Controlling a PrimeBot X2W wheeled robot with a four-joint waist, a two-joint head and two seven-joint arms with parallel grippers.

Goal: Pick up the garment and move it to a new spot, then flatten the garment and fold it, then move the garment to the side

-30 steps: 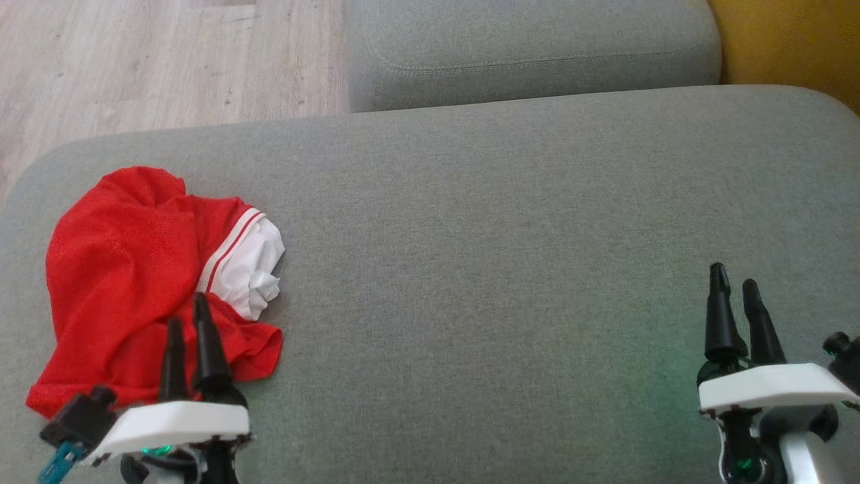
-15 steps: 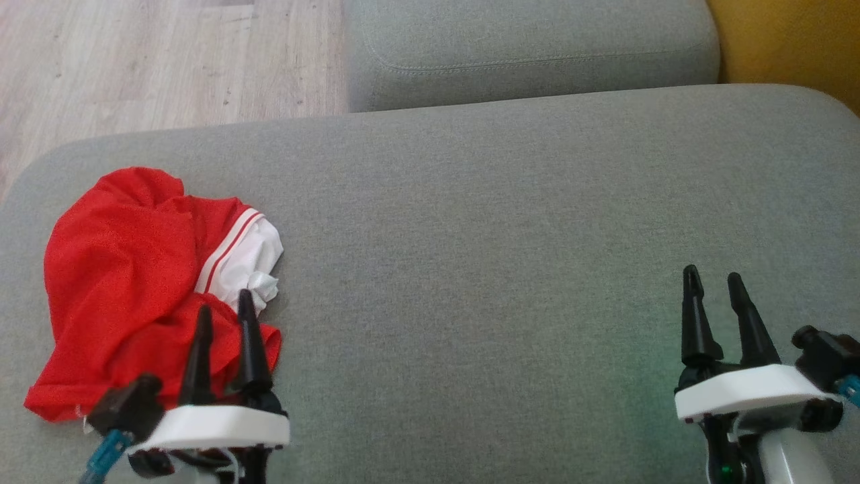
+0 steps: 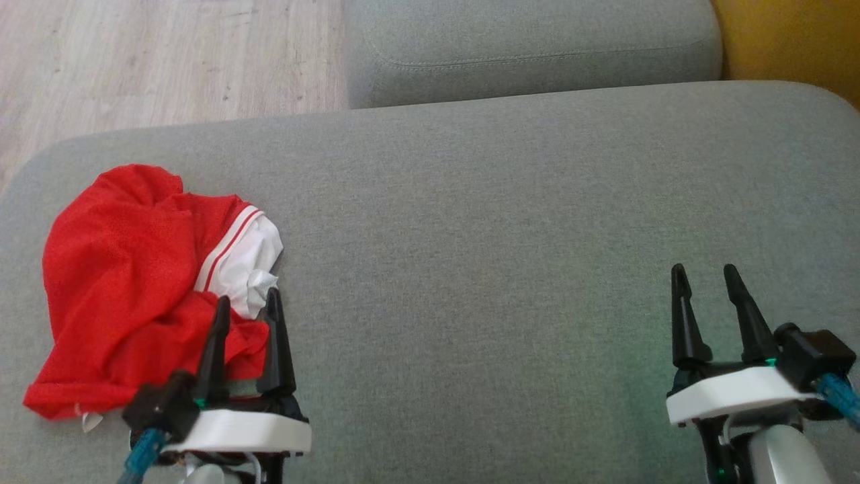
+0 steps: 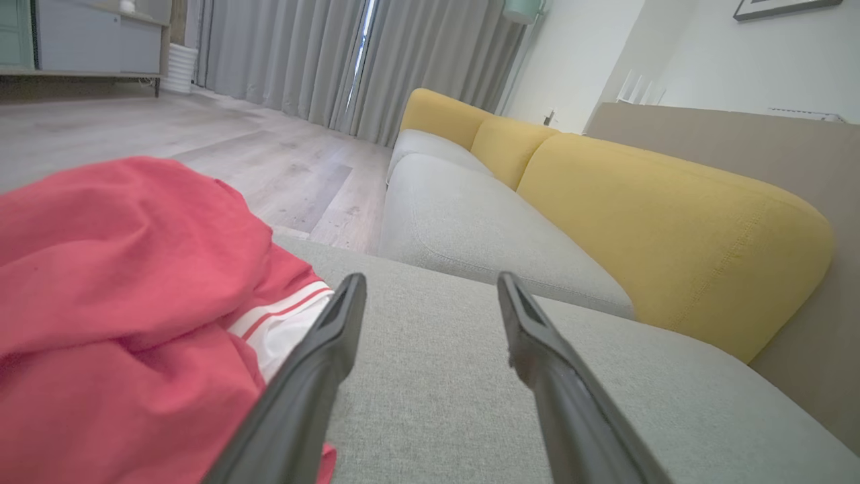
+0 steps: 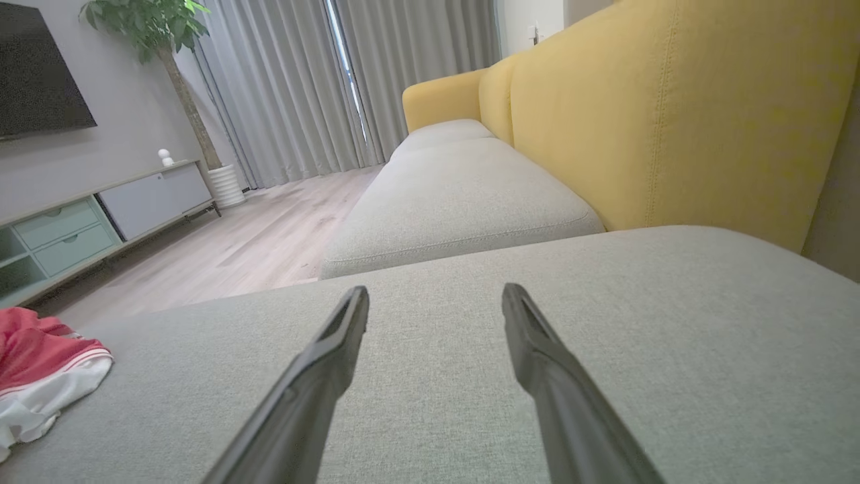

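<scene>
A crumpled red garment (image 3: 127,282) with a white, red-striped part lies at the left end of the grey sofa seat (image 3: 510,222). My left gripper (image 3: 247,301) is open at the garment's near right corner, and its left finger overlaps the red cloth. In the left wrist view the garment (image 4: 121,302) lies left of the open left gripper (image 4: 430,286), with bare cushion between the fingers. My right gripper (image 3: 703,273) stands open over bare seat at the lower right. The right wrist view has the right gripper (image 5: 435,296) open and the garment (image 5: 40,366) far left.
A second grey cushion (image 3: 531,47) adjoins the seat at the back. Yellow backrests (image 5: 672,114) run along the right. Wooden floor (image 3: 154,60) lies beyond the seat's left and far edges. A TV cabinet (image 5: 94,222) and grey curtains (image 5: 322,87) stand across the room.
My left gripper has slid right along the garment's near edge to its right corner. The right gripper has shifted slightly left. Both stay open; the garment has not moved.
</scene>
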